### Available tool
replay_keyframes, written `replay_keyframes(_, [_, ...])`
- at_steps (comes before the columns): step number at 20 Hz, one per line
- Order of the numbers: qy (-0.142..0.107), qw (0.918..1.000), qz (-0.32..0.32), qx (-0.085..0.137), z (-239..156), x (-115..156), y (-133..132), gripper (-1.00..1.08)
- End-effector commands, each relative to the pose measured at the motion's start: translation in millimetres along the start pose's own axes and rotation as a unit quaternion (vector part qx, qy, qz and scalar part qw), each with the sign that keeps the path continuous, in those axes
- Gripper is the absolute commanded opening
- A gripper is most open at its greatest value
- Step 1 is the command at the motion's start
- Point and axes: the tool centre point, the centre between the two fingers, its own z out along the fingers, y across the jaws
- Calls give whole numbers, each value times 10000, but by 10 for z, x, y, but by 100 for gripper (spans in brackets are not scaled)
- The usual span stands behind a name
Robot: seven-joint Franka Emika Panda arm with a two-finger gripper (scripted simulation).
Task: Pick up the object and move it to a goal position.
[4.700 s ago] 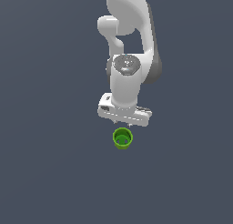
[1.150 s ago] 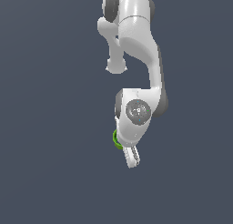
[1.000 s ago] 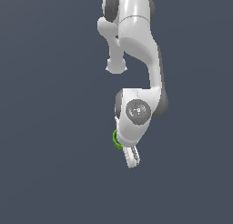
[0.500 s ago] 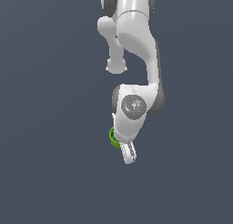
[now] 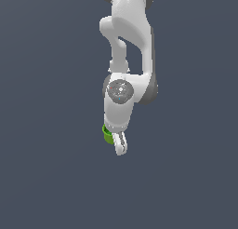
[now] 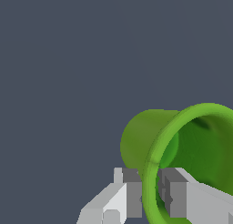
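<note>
Between the white blocky fingers [image 6: 127,191], the hand [image 6: 152,193] pinches the smooth, hollow green cup's [image 6: 182,150] rim.

The exterior view looks from a distance at the whole arm [image 5: 126,60] hanging above the green cup [image 5: 108,134], while the wrist view sits just beside that cup [image 6: 182,159] and the gripper [image 6: 148,198], which both views share.

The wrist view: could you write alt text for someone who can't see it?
A bright green cup fills the lower right of the frame close up, tipped so its hollow opening shows, with the gripper closed on its rim, one pale finger outside and one inside. Behind is plain dark grey.
</note>
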Motion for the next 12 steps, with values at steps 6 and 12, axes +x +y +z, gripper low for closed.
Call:
replay_keyframes(6, [-9,10000,3,15,-302,402,582,-100])
replay_keyframes(12, [-14,10000,3,16,-564,762,1101,-100])
